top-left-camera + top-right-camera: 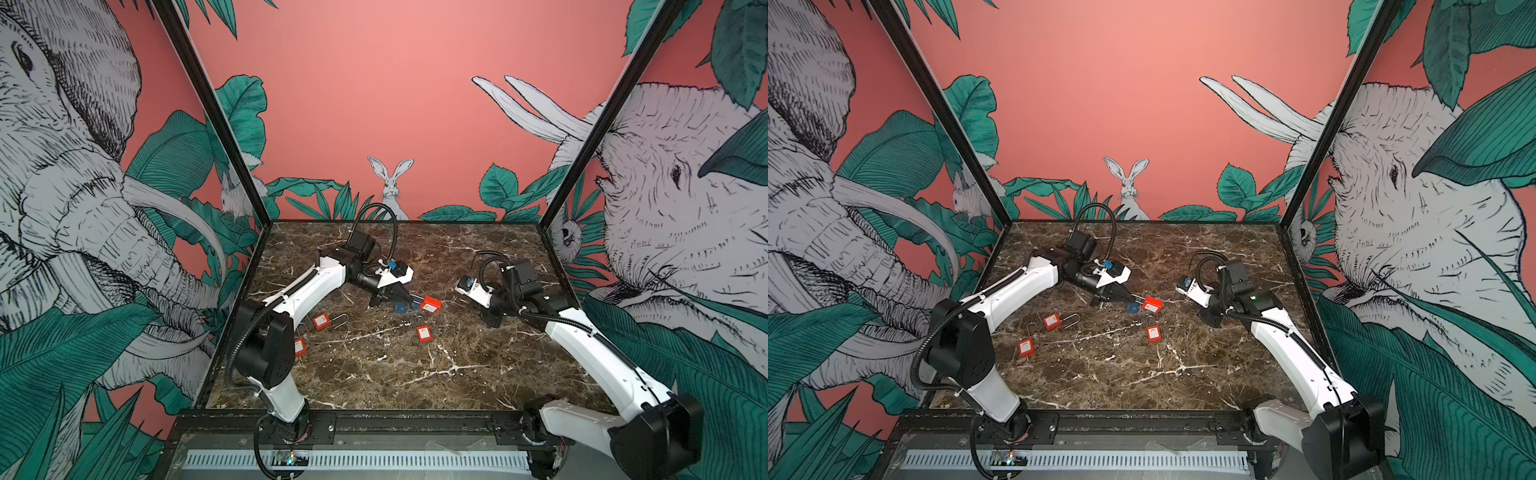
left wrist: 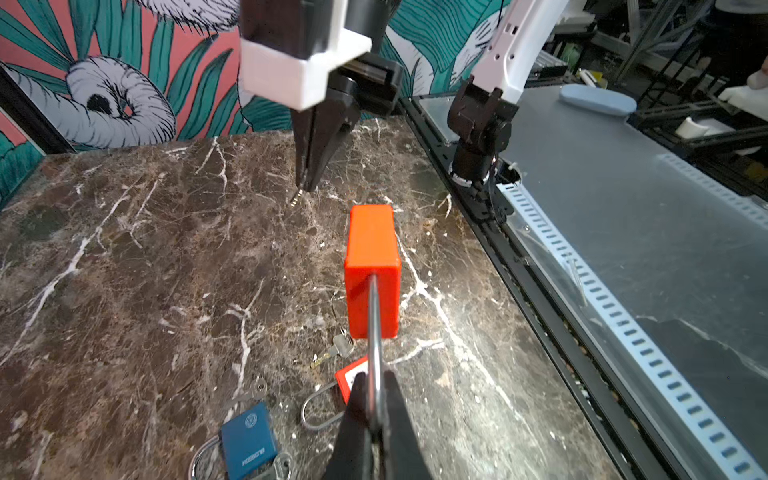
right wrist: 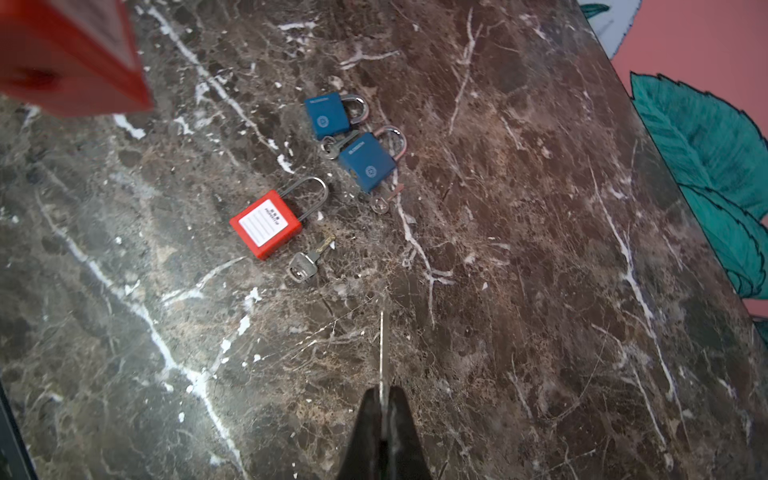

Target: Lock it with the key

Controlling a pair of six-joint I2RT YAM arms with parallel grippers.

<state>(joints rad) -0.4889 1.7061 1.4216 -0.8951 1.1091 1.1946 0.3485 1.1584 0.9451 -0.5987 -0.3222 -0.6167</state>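
two claws are gripping, both closed tight on something. the left gripper (image 2: 376, 399) is clamping the steel shackle (image 2: 374, 332) of a red padlock (image 2: 372, 266), holding it up off the table (image 1: 395, 374), over the table's middle. the right gripper (image 3: 384, 395) is pinching a key (image 3: 381, 349), blade pointing out, over the table's right half. the padlock is looking rigid, smooth and weighty, likely pivoting on that shackle hold; gripping its body is looking steadier for keying.

The near edge of the dark veined marble worktop (image 1: 415, 374) lies bare; red plastic padlocks (image 1: 1051, 322), square blue padlocks (image 3: 327, 115) and a loose silver key (image 3: 303, 266) clutter the middle
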